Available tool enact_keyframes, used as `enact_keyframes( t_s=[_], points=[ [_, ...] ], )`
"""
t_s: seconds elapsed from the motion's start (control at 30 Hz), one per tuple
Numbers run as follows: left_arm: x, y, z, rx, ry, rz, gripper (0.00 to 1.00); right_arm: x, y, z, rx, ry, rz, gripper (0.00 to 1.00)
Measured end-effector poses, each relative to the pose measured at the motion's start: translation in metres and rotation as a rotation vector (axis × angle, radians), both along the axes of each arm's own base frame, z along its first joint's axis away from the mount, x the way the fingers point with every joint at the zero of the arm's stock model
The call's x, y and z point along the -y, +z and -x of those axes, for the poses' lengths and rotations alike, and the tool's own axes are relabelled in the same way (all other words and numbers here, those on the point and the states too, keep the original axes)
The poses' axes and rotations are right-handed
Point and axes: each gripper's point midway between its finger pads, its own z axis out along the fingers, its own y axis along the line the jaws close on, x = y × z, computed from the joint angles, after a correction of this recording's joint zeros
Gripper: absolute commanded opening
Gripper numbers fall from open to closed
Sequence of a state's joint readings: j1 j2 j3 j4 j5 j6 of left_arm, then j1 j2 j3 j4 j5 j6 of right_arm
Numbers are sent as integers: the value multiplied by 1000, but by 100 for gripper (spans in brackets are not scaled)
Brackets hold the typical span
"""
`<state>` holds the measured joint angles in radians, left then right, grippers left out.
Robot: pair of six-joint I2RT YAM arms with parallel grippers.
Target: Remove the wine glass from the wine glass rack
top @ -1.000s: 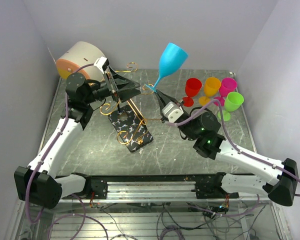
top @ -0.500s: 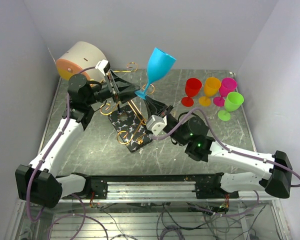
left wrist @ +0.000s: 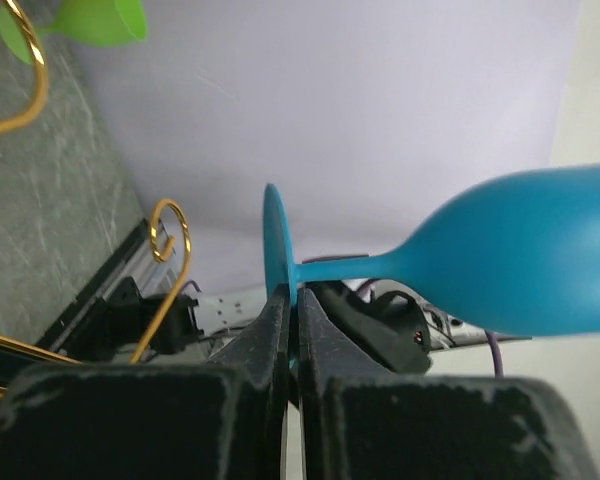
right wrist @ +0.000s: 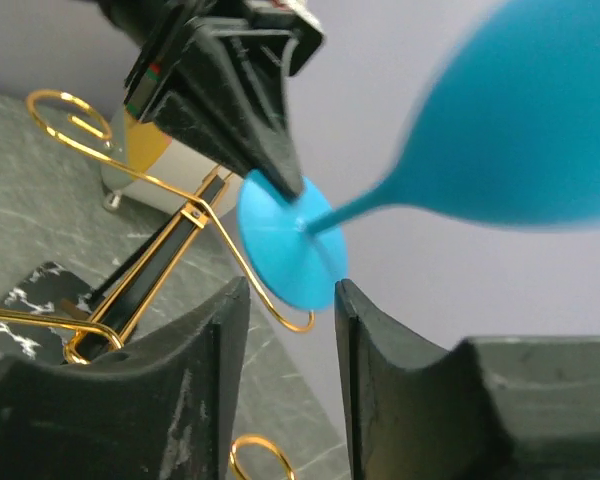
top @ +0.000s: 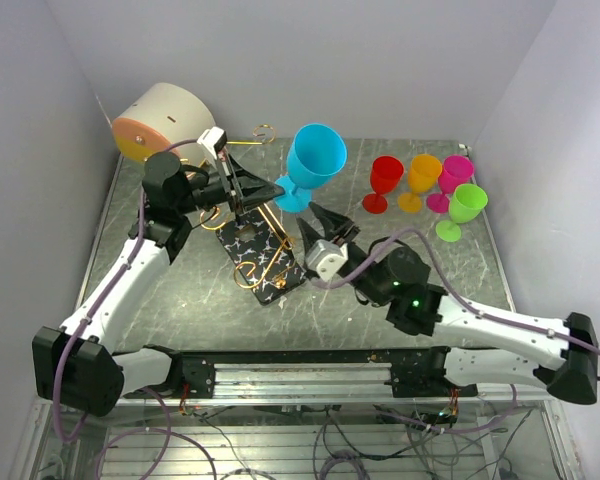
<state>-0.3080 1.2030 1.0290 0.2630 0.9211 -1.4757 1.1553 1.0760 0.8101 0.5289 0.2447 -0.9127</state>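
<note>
Left gripper (top: 277, 190) clamped shut on wine glass (top: 315, 155) foot edge. Right gripper (top: 328, 220), at glass's 5 o'clock, gaped empty. Risk: edge-only pinch, bowl could swivel and drop onto rack (top: 263, 262).

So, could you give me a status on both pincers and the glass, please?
Left pincer shut on blue wine glass foot. Right pincer open. Rack wire close beside foot.

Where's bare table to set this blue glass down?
Bare table front-left, between the left arm and the wine glass rack base; another patch between the green glass and the right arm. Crowded: back right, where the coloured glasses cluster, and around the rack.
</note>
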Motion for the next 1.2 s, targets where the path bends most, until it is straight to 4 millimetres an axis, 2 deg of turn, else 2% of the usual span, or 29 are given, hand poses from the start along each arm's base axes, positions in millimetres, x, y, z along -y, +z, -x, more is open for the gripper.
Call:
enact_keyframes(
  t_s=[0.13,0.2,0.23,0.33,0.47,0.6,0.67,0.73,0.77,0.8,0.87,0.97,1.07,1.2],
  points=[
    [-5,-4,-11,51,57,-24,7,30,16,9,-90,-19,-110,44],
    [-8,-6,-16,80,85,-42,7,50,26,12,-148,-42,-186,39],
    [-10,-7,-18,97,101,-52,7,59,30,12,-178,-56,-220,33],
    [-15,-10,-19,153,151,-94,7,77,35,7,-293,-130,-297,0],
    [-28,-9,-16,246,251,-164,7,90,34,-10,-434,-296,-354,0],
    [-47,1,-7,347,364,-228,7,90,23,-32,-549,-439,-344,0],
    [-58,7,-1,401,427,-260,7,95,18,-51,-618,-494,-347,0],
    [-68,11,4,443,481,-292,7,110,18,-74,-686,-529,-383,0],
    [-72,11,6,456,504,-310,7,123,19,-87,-724,-547,-415,2],
    [-76,9,6,463,525,-330,7,137,22,-96,-756,-564,-454,13],
    [-82,5,6,470,553,-366,7,147,28,-102,-804,-549,-495,33],
    [-89,-3,4,464,579,-413,7,131,51,-91,-882,-397,-535,46],
    [-92,-12,1,447,588,-449,7,106,74,-71,-936,-203,-544,48],
    [-92,-16,-1,441,588,-465,7,79,83,-43,-1019,3,-510,48]
  ],
)
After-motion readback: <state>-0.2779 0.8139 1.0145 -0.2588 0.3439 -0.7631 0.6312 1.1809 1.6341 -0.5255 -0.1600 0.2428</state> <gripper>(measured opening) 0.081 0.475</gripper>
